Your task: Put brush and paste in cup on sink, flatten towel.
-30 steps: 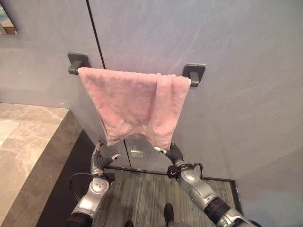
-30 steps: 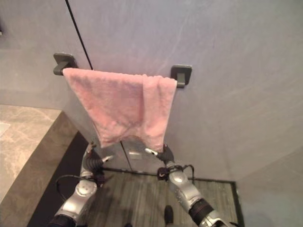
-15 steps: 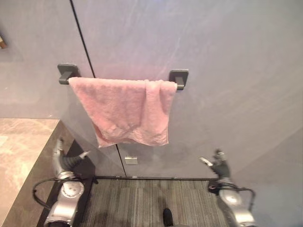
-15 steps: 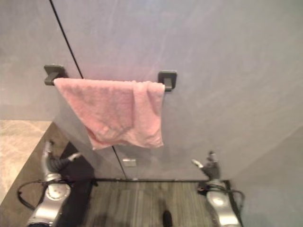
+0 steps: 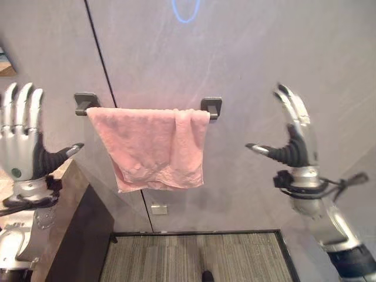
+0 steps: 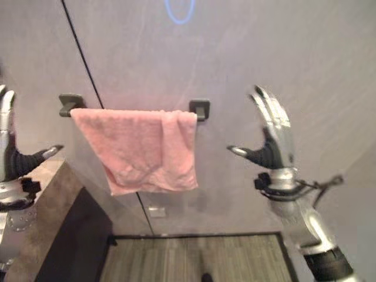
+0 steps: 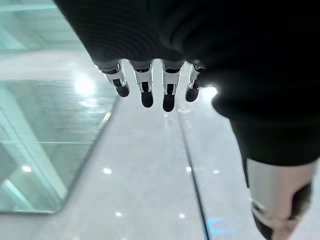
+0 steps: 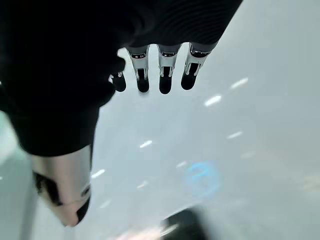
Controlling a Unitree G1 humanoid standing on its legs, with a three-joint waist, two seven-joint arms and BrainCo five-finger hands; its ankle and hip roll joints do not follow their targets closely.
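Observation:
A pink towel point(image 5: 151, 147) hangs over a dark wall bar point(image 5: 86, 101), spread along most of it with a bunched fold near the bar's right bracket point(image 5: 212, 107). My left hand point(image 5: 19, 144) is raised at the far left, fingers straight up and thumb out, well clear of the towel. My right hand point(image 5: 294, 138) is raised to the right of the towel, open with its thumb pointing toward it and nothing held. In the wrist views the left hand's fingers point(image 7: 146, 87) and the right hand's fingers point(image 8: 162, 77) are straight and empty.
A stone counter point(image 5: 70, 182) with a dark side panel point(image 5: 88, 235) stands at the lower left. Grey wall panels point(image 5: 247, 59) with a dark vertical seam run behind the towel. Striped floor point(image 5: 194, 258) lies below.
Both hands have risen from low near the floor to towel height and spread apart. The camera has shifted, so the towel sits a little lower in the picture.

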